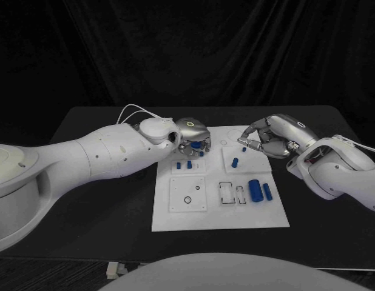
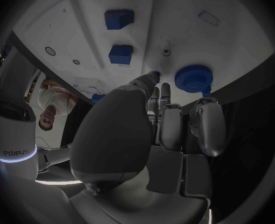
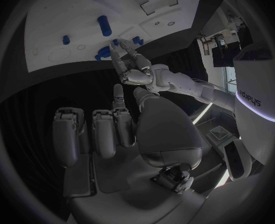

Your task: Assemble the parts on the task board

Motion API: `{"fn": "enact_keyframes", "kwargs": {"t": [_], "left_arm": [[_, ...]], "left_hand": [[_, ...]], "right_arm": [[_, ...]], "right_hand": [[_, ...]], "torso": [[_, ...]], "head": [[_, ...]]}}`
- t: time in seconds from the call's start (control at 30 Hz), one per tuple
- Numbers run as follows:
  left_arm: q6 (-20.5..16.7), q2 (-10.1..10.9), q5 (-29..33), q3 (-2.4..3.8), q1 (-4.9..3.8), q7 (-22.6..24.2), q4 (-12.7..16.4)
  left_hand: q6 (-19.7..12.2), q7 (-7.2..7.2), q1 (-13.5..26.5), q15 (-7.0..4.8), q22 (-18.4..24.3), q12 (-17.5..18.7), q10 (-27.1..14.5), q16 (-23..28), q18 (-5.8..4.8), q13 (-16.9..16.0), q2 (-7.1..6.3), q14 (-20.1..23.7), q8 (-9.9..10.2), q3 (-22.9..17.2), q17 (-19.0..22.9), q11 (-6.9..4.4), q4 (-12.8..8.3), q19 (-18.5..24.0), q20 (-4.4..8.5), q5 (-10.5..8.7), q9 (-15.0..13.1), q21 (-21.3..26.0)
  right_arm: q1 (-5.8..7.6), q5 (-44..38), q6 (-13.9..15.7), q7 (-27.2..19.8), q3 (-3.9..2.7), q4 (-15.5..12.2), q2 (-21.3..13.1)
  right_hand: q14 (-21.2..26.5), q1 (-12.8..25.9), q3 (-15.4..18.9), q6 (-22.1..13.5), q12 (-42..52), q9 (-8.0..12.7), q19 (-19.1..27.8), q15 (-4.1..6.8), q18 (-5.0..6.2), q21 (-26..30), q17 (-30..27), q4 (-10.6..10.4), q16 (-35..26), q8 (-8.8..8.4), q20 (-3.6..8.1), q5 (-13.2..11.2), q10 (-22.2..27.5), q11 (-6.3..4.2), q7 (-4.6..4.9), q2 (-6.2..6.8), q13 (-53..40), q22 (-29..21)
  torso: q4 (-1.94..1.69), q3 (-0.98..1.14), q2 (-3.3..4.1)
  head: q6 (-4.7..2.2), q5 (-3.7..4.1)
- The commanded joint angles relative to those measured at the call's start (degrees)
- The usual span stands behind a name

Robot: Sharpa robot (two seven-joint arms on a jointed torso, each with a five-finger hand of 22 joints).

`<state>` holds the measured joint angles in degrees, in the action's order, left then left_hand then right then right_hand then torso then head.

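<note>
Task board (image 1: 220, 209): white plate, centre of the head frame, lying flat on the black table (image 1: 91, 206), its recessed panels turned up so that parts can be seated from above. Left hand (image 1: 191, 140): at the board's upper left corner, fingers bent down over a round blue toothed part (image 2: 194, 78); the left wrist view shows one fingertip (image 2: 152, 77) just beside that part and the other fingers lying straight near it, but whether the part is actually pinched cannot be told. Judged purpose: to seat or turn the round part near its small peg hole. Two blue square blocks (image 2: 120, 19), beyond the fingertips in that view, appear to stand in their places on the board. Right hand (image 1: 272, 139): at the board's upper right edge, fingers curled inward with the tips well above the board surface; nothing plainly between them, so hold cannot be told. It is probably waiting. Blue cylinder (image 1: 256, 190): lower right of the board in the head frame, lying loose beside an outlined slot, with a slimmer blue piece (image 1: 268, 191) just to its right; both seem not yet fitted. A small blue peg (image 1: 236, 162) lies mid-board, apart from both hands.
</note>
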<state>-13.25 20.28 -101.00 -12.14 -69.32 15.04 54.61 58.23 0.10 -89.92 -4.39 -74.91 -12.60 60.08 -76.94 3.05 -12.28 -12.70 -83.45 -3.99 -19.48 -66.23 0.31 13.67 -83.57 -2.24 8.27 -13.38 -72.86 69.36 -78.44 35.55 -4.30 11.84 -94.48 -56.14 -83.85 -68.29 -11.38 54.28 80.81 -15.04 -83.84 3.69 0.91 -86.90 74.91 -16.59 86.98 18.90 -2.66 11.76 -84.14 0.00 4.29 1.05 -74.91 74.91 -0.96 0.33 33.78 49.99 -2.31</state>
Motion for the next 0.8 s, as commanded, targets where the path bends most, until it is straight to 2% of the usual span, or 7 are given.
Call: {"fn": "enact_keyframes", "kwargs": {"t": [0.03,0.3,0.8], "left_arm": [[0.1,-0.2,0.0,0.07,0.13,0.5,-0.1],[0.6,-0.3,0.0,0.07,0.31,0.3,-0.3],[1.4,-0.7,0.0,0.07,0.79,0.1,-0.8]], "left_hand": [[-0.6,-0.01,0.5,0.42,-10.2,-0.2,0.4,0.1,0.63,-0.1,0.11,0.2,0.3,-0.1,0.1,-0.05,-0.2,0.4,-0.13,-0.18,0.1,0.3],[0.3,0.59,0.6,0.4,-10.1,-0.4,0.6,0.1,0.66,-0.5,0.45,0.3,-0.3,-0.2,0.2,-0.12,-0.3,0.4,-0.17,-0.1,-0.2,0.4],[2.6,1.32,0.5,0.15,-10.0,-0.8,0.7,-0.3,0.76,-1.7,1.13,0.1,-1.6,-0.6,-0.2,-0.43,-1.2,0.6,-0.04,1.33,-1.1,1.0]], "right_arm": [[-0.13,-0.1,-0.5,1.1,-0.03,-0.1,-0.1],[-0.13,-0.1,-0.7,1.2,-0.03,0.0,0.0],[-0.13,-0.1,-0.8,1.3,-0.03,0.0,0.0]], "right_hand": [[-4.7,0.0,0.3,0.1,-0.2,0.1,-4.6,0.3,0.0,0.2,8.1,0.2,-0.3,-0.18,0.32,0.2,-1.0,-0.3,0.02,-0.08,-2.8,13.9],[-4.6,-0.1,0.3,0.1,-0.3,0.1,-4.5,0.3,0.04,0.3,7.7,0.2,-0.5,-0.19,0.31,0.3,-0.9,-0.3,0.03,-0.07,-2.7,13.8],[-4.6,-0.1,0.3,0.1,-0.4,0.1,-4.5,0.3,0.07,0.4,7.6,0.2,-0.6,-0.21,0.31,0.3,-0.9,-0.29,0.03,-0.06,-2.6,13.8]], "torso": [[0.0,0.01,0.02],[0.0,0.01,0.0],[0.01,0.0,0.0]], "head": [[0.01,0.17],[0.01,0.25],[0.01,0.23]]}}
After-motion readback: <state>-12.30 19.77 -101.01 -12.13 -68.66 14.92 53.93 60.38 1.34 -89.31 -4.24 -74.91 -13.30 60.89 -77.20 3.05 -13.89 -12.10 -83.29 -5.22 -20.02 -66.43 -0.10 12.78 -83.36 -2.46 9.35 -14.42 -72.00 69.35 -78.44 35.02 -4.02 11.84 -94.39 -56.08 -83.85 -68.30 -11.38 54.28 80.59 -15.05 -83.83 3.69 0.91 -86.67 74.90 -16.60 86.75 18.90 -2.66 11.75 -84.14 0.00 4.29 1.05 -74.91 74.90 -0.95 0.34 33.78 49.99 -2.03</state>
